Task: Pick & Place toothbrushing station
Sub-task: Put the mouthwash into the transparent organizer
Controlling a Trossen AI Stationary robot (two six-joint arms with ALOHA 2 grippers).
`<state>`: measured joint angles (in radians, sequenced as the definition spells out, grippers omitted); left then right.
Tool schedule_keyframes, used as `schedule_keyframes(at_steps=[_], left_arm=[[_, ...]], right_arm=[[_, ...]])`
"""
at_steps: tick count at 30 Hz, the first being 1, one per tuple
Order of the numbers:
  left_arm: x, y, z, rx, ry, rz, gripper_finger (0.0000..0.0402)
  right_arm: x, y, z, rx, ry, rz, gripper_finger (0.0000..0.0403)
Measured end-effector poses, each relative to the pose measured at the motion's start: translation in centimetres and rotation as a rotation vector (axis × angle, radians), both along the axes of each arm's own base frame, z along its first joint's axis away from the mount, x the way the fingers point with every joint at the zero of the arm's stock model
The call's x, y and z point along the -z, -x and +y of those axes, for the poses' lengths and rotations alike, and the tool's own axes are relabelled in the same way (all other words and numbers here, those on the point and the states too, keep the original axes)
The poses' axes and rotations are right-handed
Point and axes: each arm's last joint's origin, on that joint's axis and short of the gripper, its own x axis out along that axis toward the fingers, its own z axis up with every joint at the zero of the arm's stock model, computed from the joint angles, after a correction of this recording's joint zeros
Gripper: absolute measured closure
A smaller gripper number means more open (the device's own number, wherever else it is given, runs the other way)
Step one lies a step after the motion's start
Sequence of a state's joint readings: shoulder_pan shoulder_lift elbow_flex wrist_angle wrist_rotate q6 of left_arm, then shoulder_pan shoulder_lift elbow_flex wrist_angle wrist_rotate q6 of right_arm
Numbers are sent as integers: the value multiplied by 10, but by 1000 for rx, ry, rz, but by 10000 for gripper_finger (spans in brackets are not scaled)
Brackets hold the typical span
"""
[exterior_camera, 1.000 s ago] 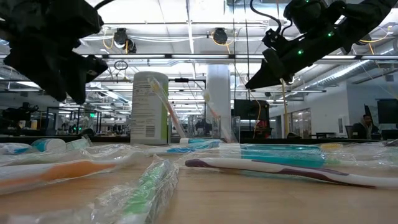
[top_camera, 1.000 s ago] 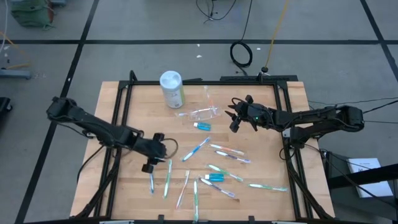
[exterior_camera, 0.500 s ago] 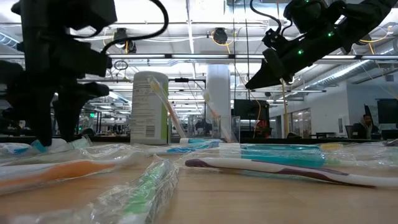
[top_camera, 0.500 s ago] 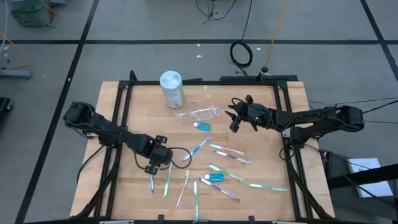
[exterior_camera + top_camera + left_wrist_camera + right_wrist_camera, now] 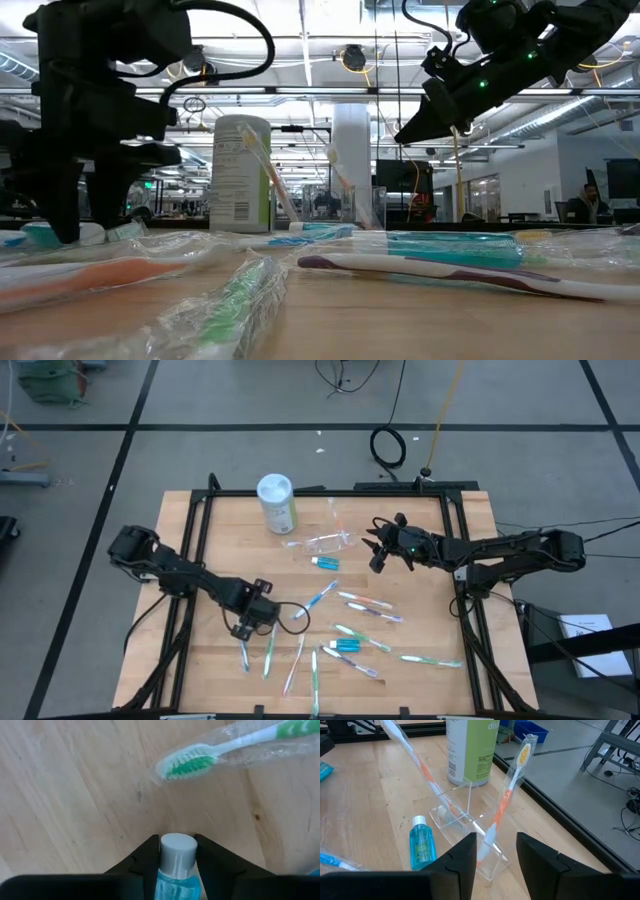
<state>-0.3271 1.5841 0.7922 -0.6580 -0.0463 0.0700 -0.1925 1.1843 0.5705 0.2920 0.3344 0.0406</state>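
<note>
Wooden table [image 5: 420, 600]; wipes canister [image 5: 276, 502] at 11 o'clock. Clear holder [image 5: 470, 832] near centre, two toothbrushes [image 5: 507, 795] upright inside. Left gripper [image 5: 178, 854], 7 o'clock, clasps a blue mouthwash bottle [image 5: 177, 865]. Right gripper [image 5: 496, 851], 2 o'clock, parted, holding nothing.

Open-plan lab or industrial office. Exposed ceiling ducts [image 5: 345, 57], glass partitions, concrete floor [image 5: 250, 395] with taped lines.
</note>
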Motion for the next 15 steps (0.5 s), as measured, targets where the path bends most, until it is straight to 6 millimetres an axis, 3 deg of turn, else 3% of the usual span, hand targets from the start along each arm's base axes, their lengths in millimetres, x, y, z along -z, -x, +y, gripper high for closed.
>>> schedule_keyframes(at_steps=[5, 15], left_arm=[[-17, -5, 0, -4, 16, -83, 319], [-77, -52, 3, 43, -84, -723, 294]], right_arm=[[0, 0, 0, 0, 0, -2, 273], [0, 0, 0, 0, 0, -2, 273]])
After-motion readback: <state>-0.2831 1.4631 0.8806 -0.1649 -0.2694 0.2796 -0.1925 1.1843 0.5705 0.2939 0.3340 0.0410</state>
